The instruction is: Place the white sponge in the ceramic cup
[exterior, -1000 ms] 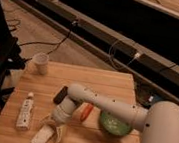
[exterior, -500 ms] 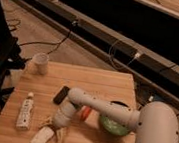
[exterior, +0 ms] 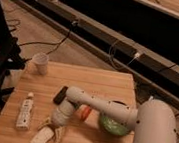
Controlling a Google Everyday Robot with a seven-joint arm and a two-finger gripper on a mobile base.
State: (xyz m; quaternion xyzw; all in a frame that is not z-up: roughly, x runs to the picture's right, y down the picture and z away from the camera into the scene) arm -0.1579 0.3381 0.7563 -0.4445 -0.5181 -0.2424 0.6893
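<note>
The gripper (exterior: 54, 128) is seen down at the white sponge (exterior: 40, 139), near left. Whether it is clenched cannot be told.

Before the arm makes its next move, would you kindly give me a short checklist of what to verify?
1. Gripper down at the white sponge: ok.
2. Sponge actually gripped: cannot tell.
3. Ceramic cup upright, mouth facing up: ok.
4. Cup empty inside: cannot tell.
5. White tube and black remote lying apart from the cup: ok.
</note>
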